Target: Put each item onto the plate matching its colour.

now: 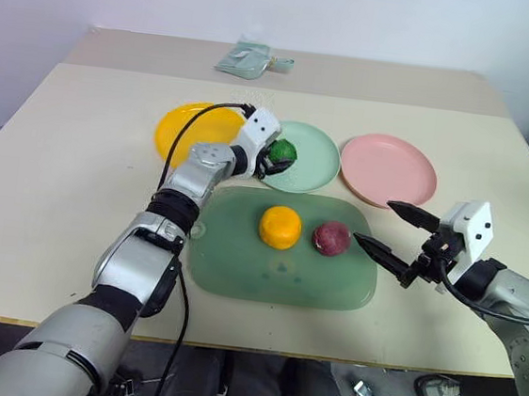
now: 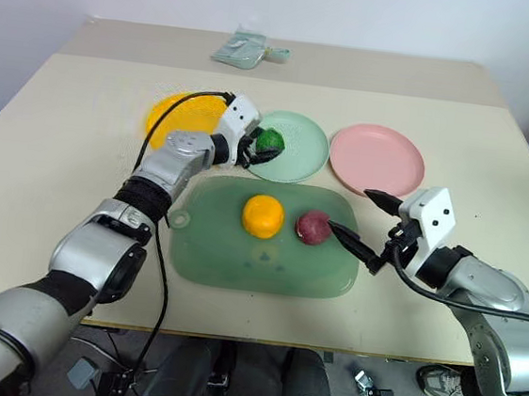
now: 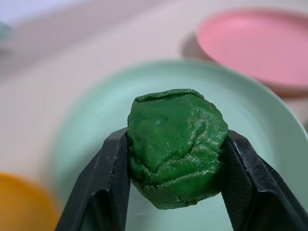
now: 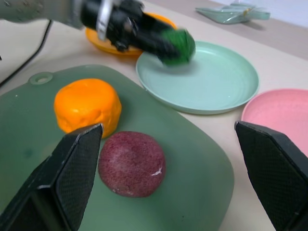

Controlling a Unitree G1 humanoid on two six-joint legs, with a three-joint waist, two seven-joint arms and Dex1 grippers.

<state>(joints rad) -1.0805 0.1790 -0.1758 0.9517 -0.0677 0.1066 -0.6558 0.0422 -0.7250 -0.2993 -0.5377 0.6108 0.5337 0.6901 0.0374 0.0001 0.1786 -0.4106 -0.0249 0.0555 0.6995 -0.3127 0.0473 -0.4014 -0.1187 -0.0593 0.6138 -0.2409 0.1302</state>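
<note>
My left arm [image 1: 160, 244] was built of silver-grey metallic shells joined by black ribbed collars, widest near the shoulder. A black cable [image 1: 187, 138] looped outside it to a white, boxy wrist housing [image 1: 261, 127]. My right arm [image 1: 510, 295] showed the same silver shells and a black cable, ending in a white angular housing [image 1: 469, 234] marked with small dark dots. I saw that each gripper, left [image 3: 175, 187] and right [image 1: 389, 232], bore two tapering black fingers [image 4: 72, 168] whose inner faces carried a fine cross-hatched texture.
</note>
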